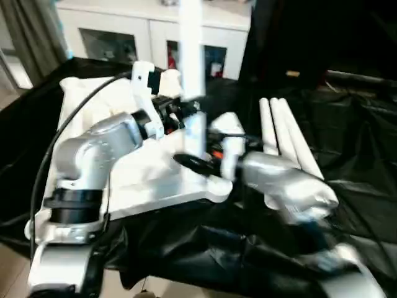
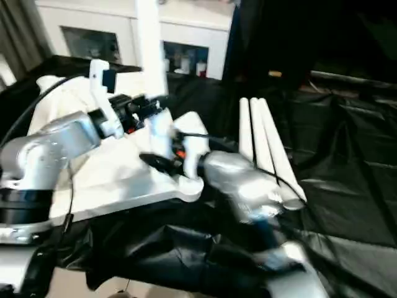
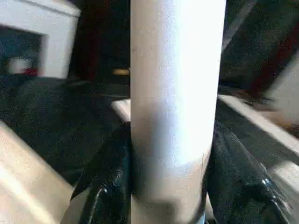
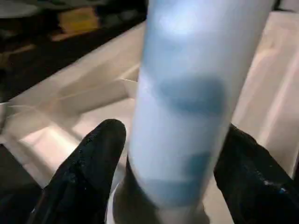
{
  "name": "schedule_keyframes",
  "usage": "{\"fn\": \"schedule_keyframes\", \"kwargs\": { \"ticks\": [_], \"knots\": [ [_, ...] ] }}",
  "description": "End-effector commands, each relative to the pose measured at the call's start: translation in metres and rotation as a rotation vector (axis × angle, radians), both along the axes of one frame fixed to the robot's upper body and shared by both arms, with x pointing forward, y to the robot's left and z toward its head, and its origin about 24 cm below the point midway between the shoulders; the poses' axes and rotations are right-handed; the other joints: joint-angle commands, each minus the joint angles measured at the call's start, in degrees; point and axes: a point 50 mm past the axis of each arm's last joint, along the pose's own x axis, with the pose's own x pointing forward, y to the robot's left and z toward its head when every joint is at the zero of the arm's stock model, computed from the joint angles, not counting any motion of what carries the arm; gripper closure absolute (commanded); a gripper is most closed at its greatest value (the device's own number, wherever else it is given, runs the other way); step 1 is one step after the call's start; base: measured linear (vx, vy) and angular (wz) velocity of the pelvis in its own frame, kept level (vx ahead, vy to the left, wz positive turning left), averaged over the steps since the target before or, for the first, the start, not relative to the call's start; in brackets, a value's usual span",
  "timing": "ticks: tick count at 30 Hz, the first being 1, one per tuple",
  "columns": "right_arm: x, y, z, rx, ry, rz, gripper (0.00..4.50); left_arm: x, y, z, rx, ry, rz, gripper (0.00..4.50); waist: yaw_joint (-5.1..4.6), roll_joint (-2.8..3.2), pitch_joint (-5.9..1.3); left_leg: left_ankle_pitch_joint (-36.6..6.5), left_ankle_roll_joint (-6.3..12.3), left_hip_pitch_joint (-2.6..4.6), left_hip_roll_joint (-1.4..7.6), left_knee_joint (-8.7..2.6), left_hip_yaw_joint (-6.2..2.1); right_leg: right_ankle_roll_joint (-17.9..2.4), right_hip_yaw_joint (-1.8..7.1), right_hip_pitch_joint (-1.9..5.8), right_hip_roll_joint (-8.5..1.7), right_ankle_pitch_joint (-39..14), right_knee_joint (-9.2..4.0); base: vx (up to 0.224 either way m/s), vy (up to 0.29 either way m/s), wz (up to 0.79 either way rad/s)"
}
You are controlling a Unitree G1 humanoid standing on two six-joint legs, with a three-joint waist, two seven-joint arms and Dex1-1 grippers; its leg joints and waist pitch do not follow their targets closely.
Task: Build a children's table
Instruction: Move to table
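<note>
Risk of tilt: upright round white plastic leg [image 1: 192,49] standing over the near corner of the flat white plastic tabletop [image 1: 155,180]; seating in the socket not visible, so a lean or topple looks likely if support goes before it is pushed home.
Cause: right-hand fingers stand apart from the leg on one side, leaving the left grip as the main support; a sideways nudge from either forearm could cock the leg in its socket.
Risk of slide: tabletop lies loose on crinkled black sheeting [image 1: 347,143]; downward force off-centre could shove it toward 6 o'clock, off the near edge.
Left gripper [image 3: 170,186]: about half open, black fingers [image 3: 110,186] pressed against both sides of the leg, holding it.
Right gripper [image 4: 168,172]: spread wider, fingers [image 4: 88,163] flanking the leg low down; one side shows a gap, so firm hold not certain.
Table look: all white, smooth, top lying underside up with a raised rim, corner rounded.
Table place: tabletop centre-left; three spare white tapering legs [image 1: 285,139] lying side by side at 3 o'clock of it, just beside the right forearm.
Background: white glass-door cabinet [image 1: 124,37] at 12 o'clock.
</note>
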Motion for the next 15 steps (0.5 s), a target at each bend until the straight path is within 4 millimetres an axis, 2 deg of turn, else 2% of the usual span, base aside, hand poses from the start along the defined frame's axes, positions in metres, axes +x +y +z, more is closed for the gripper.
{"fn": "schedule_keyframes", "kwargs": {
  "ticks": [1,2,4,5,7,8,9,12,14,15],
  "knots": [
    [0.0087,0.0009,0.0052,0.019,-0.015,-0.069,1.4,-0.0027,-0.0035,0.0143,0.029,-0.048,0.051,2.65,-0.2,0.61,-4.77,-5.7,-2.62,0.01,0.85,-3.53,-0.17,-9.6,3.0,3.84,-3.85,-3.6,-3.54,0.0,0.0,0.0],
    [0.011,0.005,0.0067,0.047,-0.009,-0.086,1.4,-0.0047,-0.0059,0.0164,0.034,-0.047,0.074,2.65,-0.16,0.64,-4.83,-5.1,-2.39,-0.06,0.94,-3.51,-0.2,-10.1,3.01,3.89,-3.89,-2.3,-3.26,0.0,0.0,0.0],
    [0.012,0.0063,0.0075,0.056,-0.006,-0.094,1.67,-0.0047,-0.0056,0.0174,0.039,-0.052,0.1,2.65,-0.16,0.69,-4.71,-5.1,-2.09,-0.04,0.87,-3.47,-0.16,-10.2,2.97,3.79,-3.84,-2.0,-3.38,0.0,0.0,0.0],
    [0.0122,0.0079,0.0094,0.077,-0.005,-0.085,1.74,-0.0063,-0.0062,0.0186,0.039,-0.055,0.112,2.65,-0.18,0.25,-4.57,-5.7,-1.65,-0.07,0.8,-3.53,-0.03,-9.7,3.01,3.83,-3.78,-3.1,-3.58,0.0,0.0,0.0],
    [0.0123,0.0083,0.0106,0.086,-0.004,-0.073,1.92,-0.0075,-0.0069,0.0192,0.044,-0.057,0.127,2.65,-0.1,0.5,-4.5,-6.1,-1.63,-0.01,0.82,-3.54,-0.05,-9.0,3.02,3.72,-3.82,-4.5,-3.67,0.0,0.0,0.0],
    [0.0123,0.0084,0.0106,0.086,-0.004,-0.072,1.92,-0.0078,-0.0069,0.0192,0.044,-0.057,0.128,2.65,-0.1,0.5,-4.5,-6.1,-1.63,-0.01,0.82,-3.54,-0.05,-9.0,3.02,3.72,-3.82,-4.5,-3.67,0.0,0.0,0.0],
    [0.0121,0.0082,0.0109,0.086,-0.006,-0.066,2.14,-0.0088,-0.007,0.0189,0.044,-0.054,0.128,2.65,-0.11,0.32,-4.47,-6.2,-1.62,-0.01,0.77,-3.52,0.03,-8.5,3.06,3.68,-3.8,-5.4,-3.77,0.0,0.0,0.0],
    [0.0123,0.0054,0.0116,0.091,-0.009,-0.054,2.22,-0.0104,-0.0067,0.0176,0.054,-0.051,0.119,2.65,-0.12,0.36,-4.45,-6.3,-1.55,-0.02,0.72,-3.51,0.02,-8.1,3.04,3.61,-3.76,-6.0,-3.85,0.0,0.0,0.0],
    [0.0121,0.0036,0.0126,0.103,-0.008,-0.04,2.52,-0.0115,-0.0075,0.018,0.055,-0.064,0.091,2.65,-0.16,0.34,-4.52,-5.7,-1.42,-0.1,0.71,-3.45,0.02,-8.0,3.06,3.64,-3.77,-5.6,-3.81,0.0,0.0,0.0],
    [0.0112,0.002,0.0136,0.114,-0.006,-0.022,2.52,-0.0123,-0.0076,0.0183,0.034,-0.058,0.079,2.3,-0.14,0.48,-4.56,-5.6,-1.34,-0.07,0.67,-3.42,0.02,-8.1,3.04,3.63,-3.74,-5.4,-3.78,0.0,0.0,0.0]
  ]
}}
